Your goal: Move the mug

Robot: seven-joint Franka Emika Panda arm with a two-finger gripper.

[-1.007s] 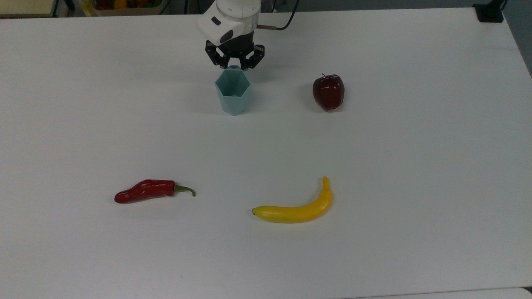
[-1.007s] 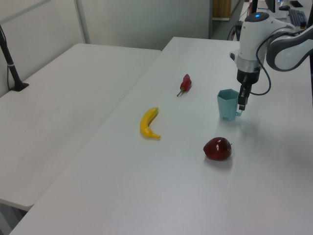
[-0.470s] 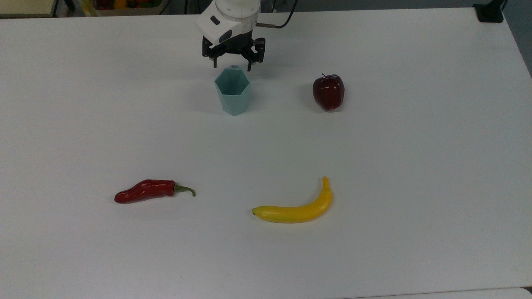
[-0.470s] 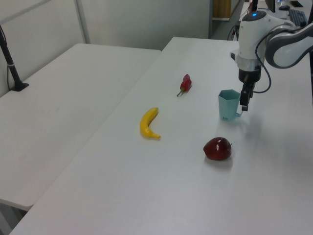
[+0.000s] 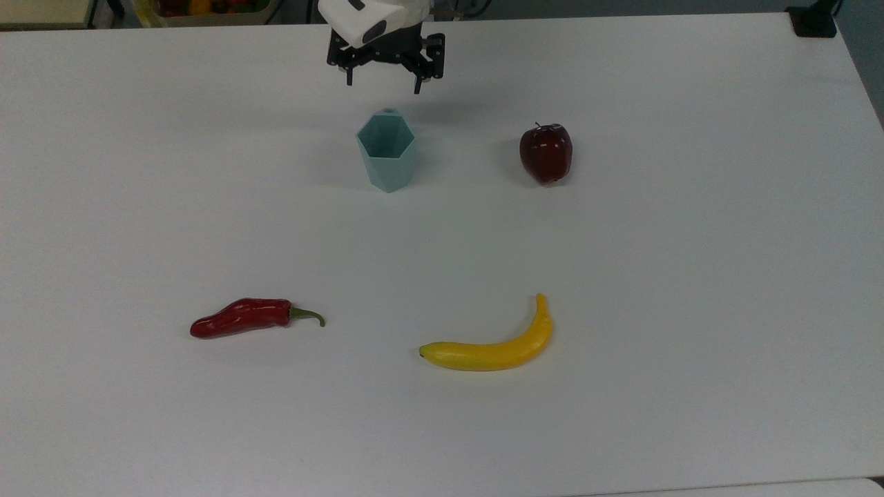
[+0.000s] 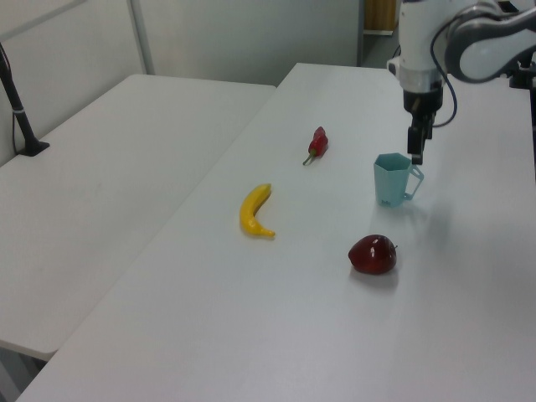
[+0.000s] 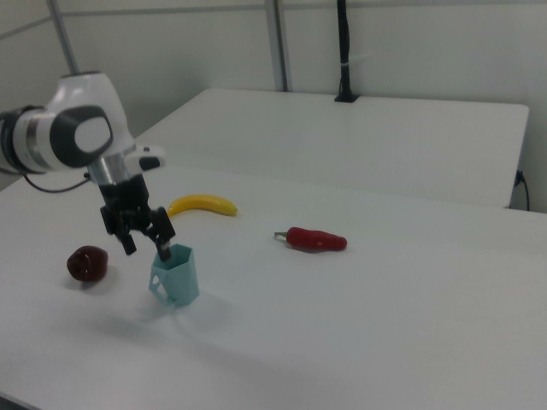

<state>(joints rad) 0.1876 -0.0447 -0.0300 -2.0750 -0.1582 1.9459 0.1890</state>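
I see the smooth white table [image 5: 690, 241] under my arm, whose gripper [image 5: 384, 84] hangs fingers-down and spread apart above the handle side of the mug [image 5: 387, 153]. The faceted teal mug stands upright beside a glossy apple [image 5: 545, 152].

White table [image 5: 690, 276], teal mug [image 5: 387, 152] (upright), apple [image 5: 545, 152], banana [image 5: 494, 345], red chili [image 5: 245, 317]
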